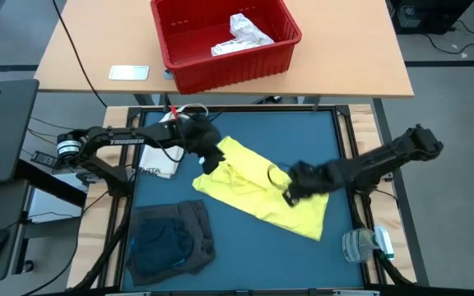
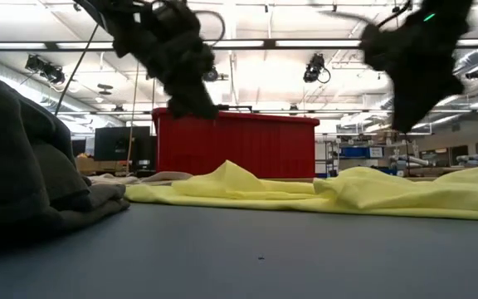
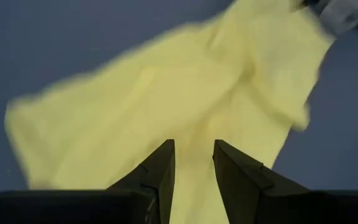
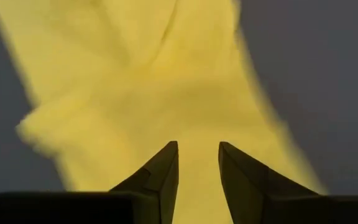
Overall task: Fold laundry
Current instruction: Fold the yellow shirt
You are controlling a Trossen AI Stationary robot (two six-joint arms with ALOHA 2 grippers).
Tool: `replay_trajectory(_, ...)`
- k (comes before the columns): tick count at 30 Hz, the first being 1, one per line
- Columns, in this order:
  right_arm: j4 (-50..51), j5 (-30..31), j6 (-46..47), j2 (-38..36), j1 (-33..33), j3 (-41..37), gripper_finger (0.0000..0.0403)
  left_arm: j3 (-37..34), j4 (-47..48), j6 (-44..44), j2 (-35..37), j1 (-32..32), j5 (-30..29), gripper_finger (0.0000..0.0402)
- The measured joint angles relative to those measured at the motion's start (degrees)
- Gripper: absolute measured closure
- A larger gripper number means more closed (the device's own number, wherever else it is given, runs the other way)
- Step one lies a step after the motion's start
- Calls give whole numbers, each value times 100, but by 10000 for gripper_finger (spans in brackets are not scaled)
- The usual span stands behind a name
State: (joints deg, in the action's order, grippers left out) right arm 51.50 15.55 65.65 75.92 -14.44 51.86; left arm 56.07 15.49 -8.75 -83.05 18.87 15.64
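The long yellow garment [image 1: 257,185] lies rumpled and spread across the middle of the blue table, flat on it in the low view [image 2: 347,191]. My left gripper [image 1: 211,158] hovers open over its far-left corner, clear of the cloth [image 2: 204,110]. My right gripper [image 1: 288,191] hovers open over its right half, also above it [image 2: 405,124]. Each wrist view shows yellow cloth [image 3: 166,93] [image 4: 148,81] beyond the parted fingers. A dark grey garment [image 1: 171,238] with a blue one on it lies bunched at the near-left corner.
A red bin [image 1: 188,62] holding a white item [image 1: 241,37] stands on the wooden table beyond the far edge. A cream bag [image 1: 159,170] lies under the left arm. A clear plastic item [image 1: 364,244] sits at the near-right corner. Bare blue surface shows along the near edge.
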Motion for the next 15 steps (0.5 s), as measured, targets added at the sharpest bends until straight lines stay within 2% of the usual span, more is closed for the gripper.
replay_trajectory(4,-541,-204,-1953,24,1175,-11,256,4,-962,-311,-68,-88,-5,286)
replay_trajectory(7,-1292,-958,-3063,201,1968,-123,235,4,-1110,-641,-107,-87,-23,286)
replay_trajectory(11,-1638,-1932,-3894,676,2672,-163,213,4,-1043,-832,-107,-72,-31,286)
replay_trajectory(15,-1651,-3106,-4362,1197,2960,-173,210,4,-983,-593,-107,-68,-26,286)
